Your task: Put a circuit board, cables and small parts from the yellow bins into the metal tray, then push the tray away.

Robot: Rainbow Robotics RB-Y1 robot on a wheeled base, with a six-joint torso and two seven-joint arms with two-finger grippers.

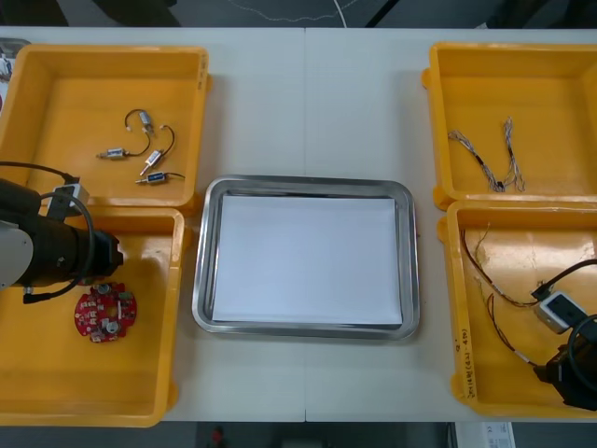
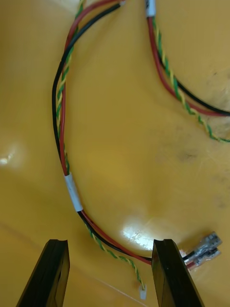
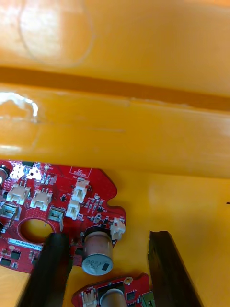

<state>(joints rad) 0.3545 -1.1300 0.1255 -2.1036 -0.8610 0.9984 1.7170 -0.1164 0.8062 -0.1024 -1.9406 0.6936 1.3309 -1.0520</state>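
Got left gripper [image 3: 109, 235] spread open astride the round red circuit board [image 3: 91, 201] in the table's near-left yellow bin [image 1: 93, 392], probably lining up a pinch. Same with right gripper [image 2: 111, 242], open over the red-black cable [image 2: 72, 192] in the near-right yellow bin [image 1: 454, 327]. Nothing in the metal tray [image 1: 303, 181] yet, mid-table.

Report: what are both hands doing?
Left hand open over circuit board. Right hand open astride cable. Metal tray not yet loaded. Nothing in the way.

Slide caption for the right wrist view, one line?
Open right end effector poised above a red-and-black cable lying in the yellow bin.
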